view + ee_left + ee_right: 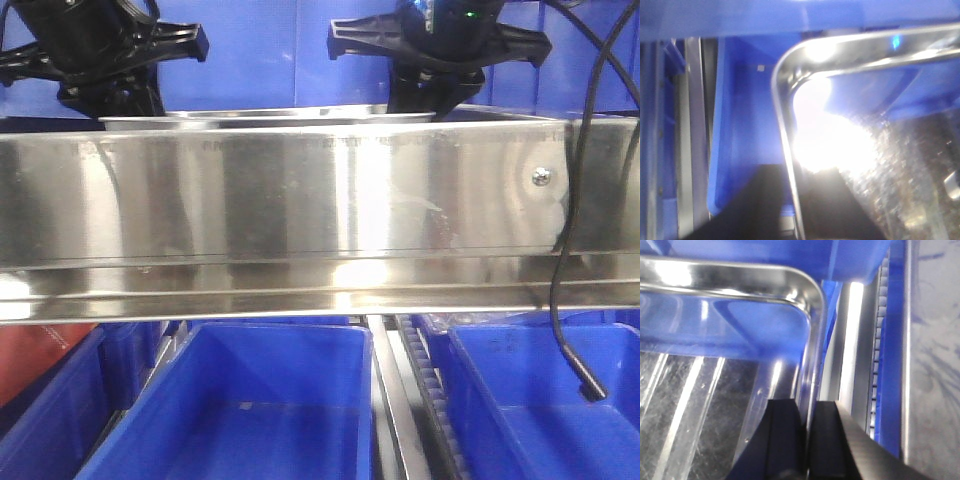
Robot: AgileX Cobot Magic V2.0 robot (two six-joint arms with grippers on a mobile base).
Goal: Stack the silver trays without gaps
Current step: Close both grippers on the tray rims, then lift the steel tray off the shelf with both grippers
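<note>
Exterior front-facing view: a shallow rectangular silver stainless-steel tray (270, 116) sits behind a long steel shelf panel (300, 200) and above open blue plastic bins (250, 410), with a black gripper at each end. The step in hand looks like taking the tray by its side rims for stacking. The next move calls for a level, even carry so the rims nest flush. The right gripper (807, 440) is nearly closed, its fingers (785, 435) pinching the tray's right rim. The left gripper (105, 92) hangs over the left corner; blur hides its grasp, so I cannot tell.
</note>
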